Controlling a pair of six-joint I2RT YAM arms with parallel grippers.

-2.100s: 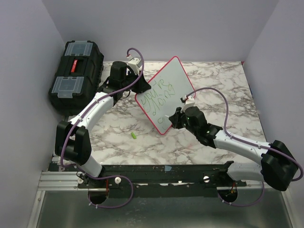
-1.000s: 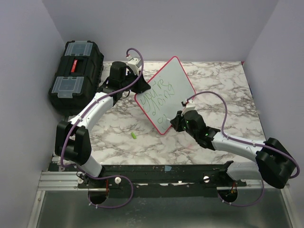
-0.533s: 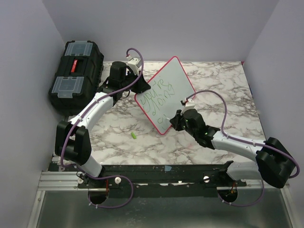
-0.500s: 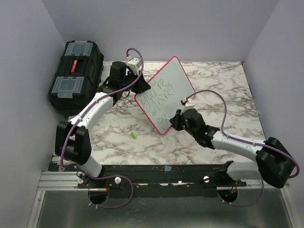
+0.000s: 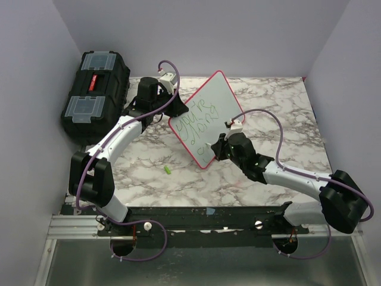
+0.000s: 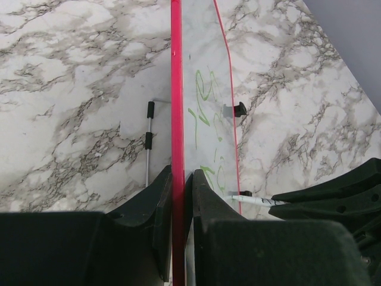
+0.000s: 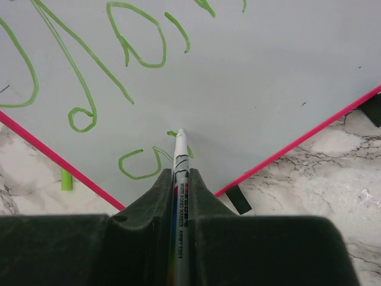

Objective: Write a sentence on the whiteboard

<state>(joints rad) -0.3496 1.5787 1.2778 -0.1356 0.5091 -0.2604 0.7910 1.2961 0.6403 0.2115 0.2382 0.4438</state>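
Note:
The whiteboard [image 5: 208,116] with a red-pink frame stands tilted on the marble table, resting on one corner. My left gripper [image 5: 172,107] is shut on its left edge; in the left wrist view the frame [image 6: 177,89] runs between the jaws. My right gripper [image 5: 219,148] is shut on a white whiteboard marker [image 7: 180,179], its tip touching the board near the bottom corner. The sentence [image 5: 199,122] in green fills two lines, and a third line's first letters [image 7: 143,164] sit by the tip.
A black toolbox [image 5: 95,89] with clear lid compartments stands at the far left. A small green cap [image 5: 168,170] lies on the table in front of the board. A thin metal rod [image 6: 148,140] lies behind the board. Purple walls close in three sides.
My right gripper has shifted left and up along the board's lower part with the marker, adding green strokes to the third line. The left arm and board have not moved.

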